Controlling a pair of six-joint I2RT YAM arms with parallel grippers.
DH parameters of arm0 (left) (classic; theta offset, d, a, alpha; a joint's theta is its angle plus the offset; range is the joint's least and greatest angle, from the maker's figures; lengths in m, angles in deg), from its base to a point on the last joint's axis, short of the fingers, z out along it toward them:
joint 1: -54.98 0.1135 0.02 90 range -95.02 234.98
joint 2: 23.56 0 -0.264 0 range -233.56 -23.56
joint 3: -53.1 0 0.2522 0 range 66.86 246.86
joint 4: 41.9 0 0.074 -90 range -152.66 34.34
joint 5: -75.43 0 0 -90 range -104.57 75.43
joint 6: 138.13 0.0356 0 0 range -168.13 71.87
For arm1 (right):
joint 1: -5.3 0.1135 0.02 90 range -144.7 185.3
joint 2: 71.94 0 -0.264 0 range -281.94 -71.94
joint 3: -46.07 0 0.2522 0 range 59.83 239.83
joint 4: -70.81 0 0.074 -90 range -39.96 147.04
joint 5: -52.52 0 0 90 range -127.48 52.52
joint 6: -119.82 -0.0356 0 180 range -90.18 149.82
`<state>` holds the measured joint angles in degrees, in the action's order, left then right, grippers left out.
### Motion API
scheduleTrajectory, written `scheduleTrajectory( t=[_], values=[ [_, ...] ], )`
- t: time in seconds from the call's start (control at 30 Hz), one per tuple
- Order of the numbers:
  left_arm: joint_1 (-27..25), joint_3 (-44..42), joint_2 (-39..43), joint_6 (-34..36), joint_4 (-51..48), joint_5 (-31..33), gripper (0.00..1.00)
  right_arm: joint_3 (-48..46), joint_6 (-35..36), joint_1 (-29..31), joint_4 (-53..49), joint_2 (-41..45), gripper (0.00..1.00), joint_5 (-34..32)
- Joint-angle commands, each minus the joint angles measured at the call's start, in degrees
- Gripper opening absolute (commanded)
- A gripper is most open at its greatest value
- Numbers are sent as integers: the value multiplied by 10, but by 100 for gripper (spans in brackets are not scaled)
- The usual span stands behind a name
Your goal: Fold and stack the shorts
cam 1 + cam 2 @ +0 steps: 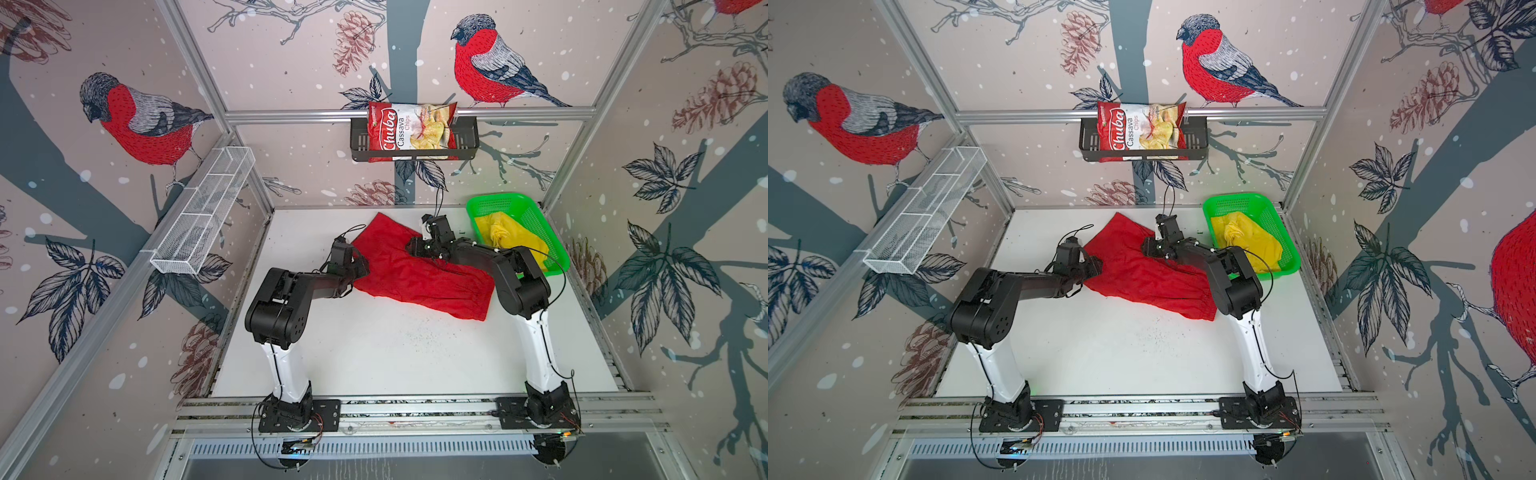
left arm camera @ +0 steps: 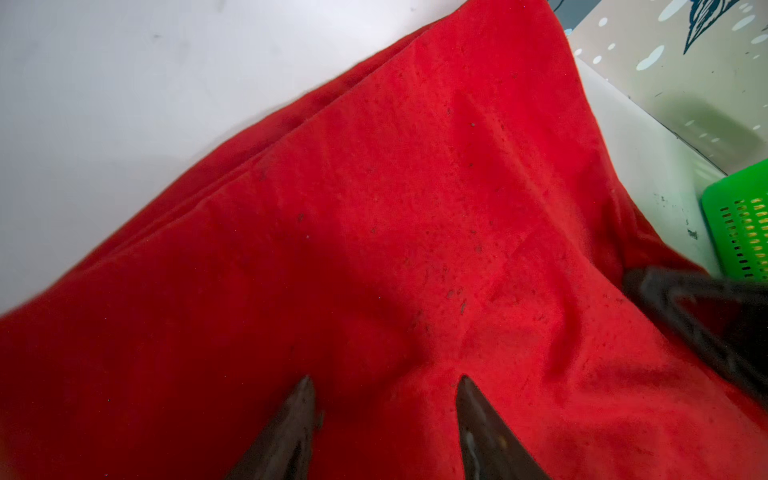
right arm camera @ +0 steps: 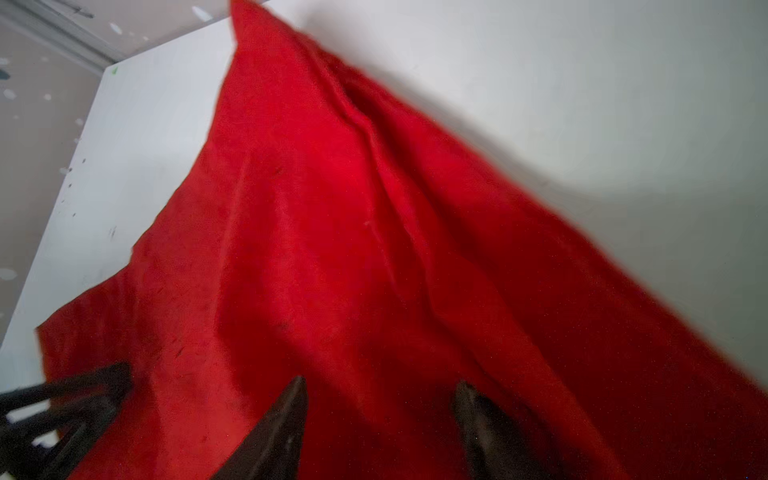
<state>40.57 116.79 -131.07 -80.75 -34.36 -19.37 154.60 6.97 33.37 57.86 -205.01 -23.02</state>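
Observation:
The red shorts [image 1: 419, 274] [image 1: 1142, 276] lie spread and creased on the white table, toward the back. My left gripper [image 1: 362, 265] [image 1: 1096, 266] sits at their left edge, open, its fingertips apart over the red cloth [image 2: 415, 228] in the left wrist view [image 2: 384, 380]. My right gripper [image 1: 411, 248] [image 1: 1146, 250] is over their far middle, also open [image 3: 380, 382], with red cloth [image 3: 353, 249] under both tips and nothing pinched. The yellow shorts [image 1: 509, 237] [image 1: 1250, 243] lie crumpled in the green basket [image 1: 494, 198] [image 1: 1231, 199].
The green basket [image 2: 744, 224] stands at the back right corner of the table [image 1: 374, 357]. A black wall shelf holds a Chuba chips bag [image 1: 409, 131]. A white wire rack [image 1: 203, 216] hangs on the left wall. Enclosure walls close three sides.

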Motion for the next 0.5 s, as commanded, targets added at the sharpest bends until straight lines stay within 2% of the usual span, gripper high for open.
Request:
scheduleTrajectory(
  t=[0.0, 0.13, 0.23, 0.33, 0.47],
  values=[
    [4, -25, 6, -7, -93, 25, 56, 45, 19, -26, -38, -26, 59, -15],
    [7, -51, 35, -9, -93, 23, 56, 81, 24, -55, -60, -15, 59, -4],
    [7, -65, 77, -10, -90, 9, 56, 60, 40, -55, -68, 47, 59, -2],
    [7, -69, 127, -14, -96, -14, 57, -22, 41, -42, -50, 140, 59, 1],
    [1, -73, 197, -16, -107, -35, 57, -205, 5, -10, 15, 285, 59, 1]
  ],
)
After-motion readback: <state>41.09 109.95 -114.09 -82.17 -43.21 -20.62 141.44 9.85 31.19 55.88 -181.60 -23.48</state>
